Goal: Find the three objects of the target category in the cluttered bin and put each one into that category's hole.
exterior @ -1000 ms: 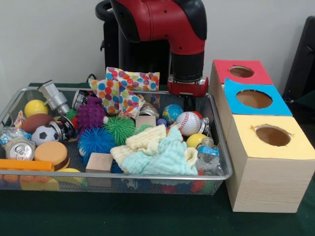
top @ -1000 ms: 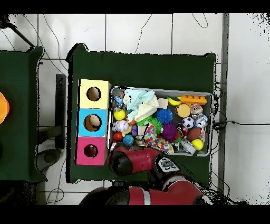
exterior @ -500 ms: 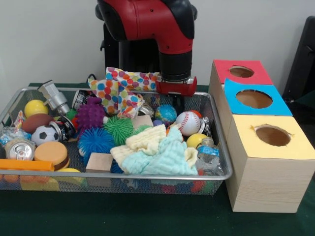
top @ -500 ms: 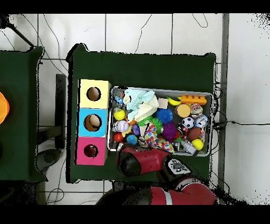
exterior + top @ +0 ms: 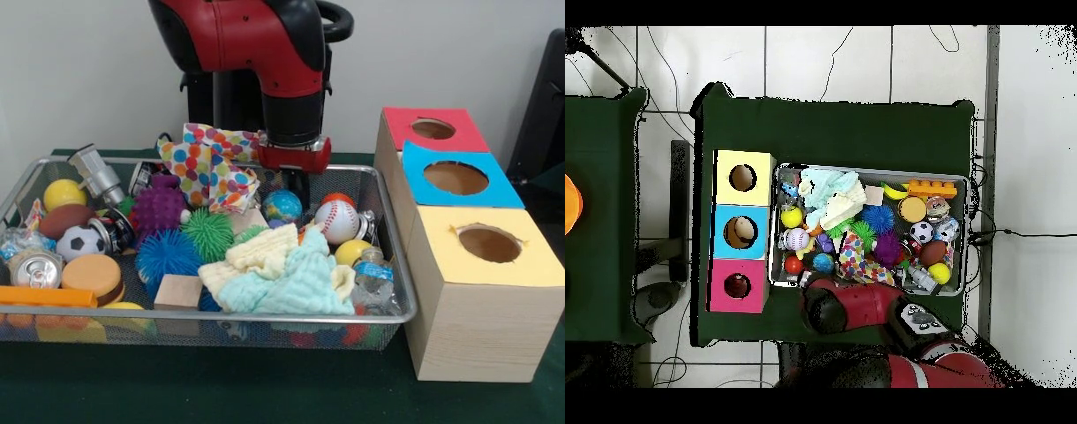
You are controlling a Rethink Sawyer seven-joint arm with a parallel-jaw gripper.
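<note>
I read this as early in the job. The bin (image 5: 265, 316) on the counter (image 5: 221, 389) is still packed: balls, spiky toys, cans, wooden blocks, cloths. I see nothing that is plainly delivered. The red box (image 5: 402, 132), blue box (image 5: 415, 163) and yellow box (image 5: 441, 238) stand in a row just beside the bin, their holes unblocked. From above, the blue box's hole (image 5: 740, 232) looks paler inside than the other two, but I cannot tell whether something lies in it. Nothing tells me which category is wanted, so I judge all three items are probably still somewhere in the clutter.

The claw (image 5: 300, 188) hangs low over the bin's back part, between the dotted cloth (image 5: 207, 163) and the baseball (image 5: 337, 221), just behind the globe ball (image 5: 282, 205). Only the tips of it are hidden behind that ball, and from above the arm covers it. It is clenched, but I cannot tell whether it touches the globe ball. I see nothing lifted clear of the pile.
</note>
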